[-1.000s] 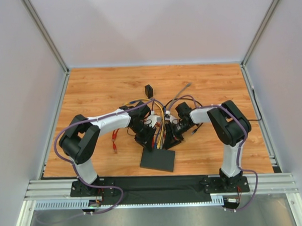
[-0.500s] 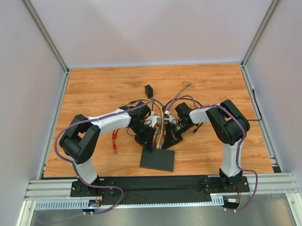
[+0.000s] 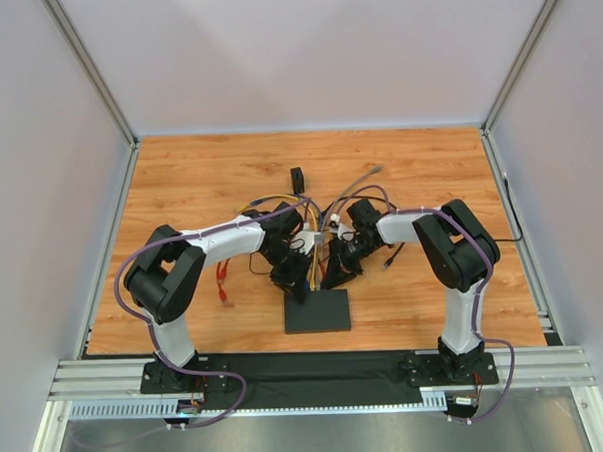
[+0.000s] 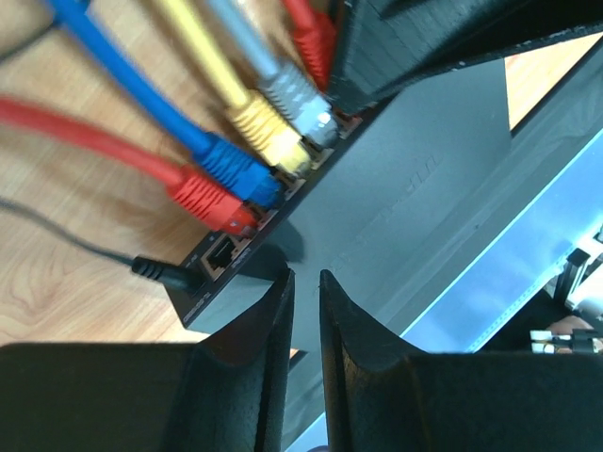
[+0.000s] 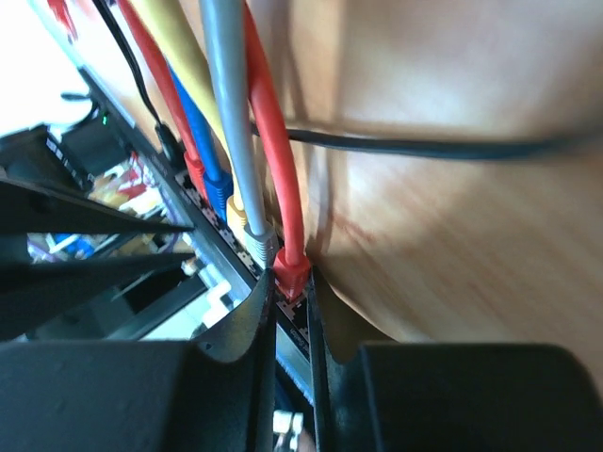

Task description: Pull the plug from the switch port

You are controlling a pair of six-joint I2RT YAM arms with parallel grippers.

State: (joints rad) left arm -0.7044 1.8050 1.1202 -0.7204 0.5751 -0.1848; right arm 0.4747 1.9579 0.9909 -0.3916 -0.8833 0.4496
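Elbows bent inward, right end effector pinches red plug; left end effector unclear.

A wood-grain desk enclosed by plain white walls. A small black cube-shaped block sits near the middle. A loose red cable lies at the left, and a thin black cable runs along the right edge.

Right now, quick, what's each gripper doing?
Left gripper: almost closed at the switch corner; a grip cannot be told.
Right gripper: closed on the red plug.
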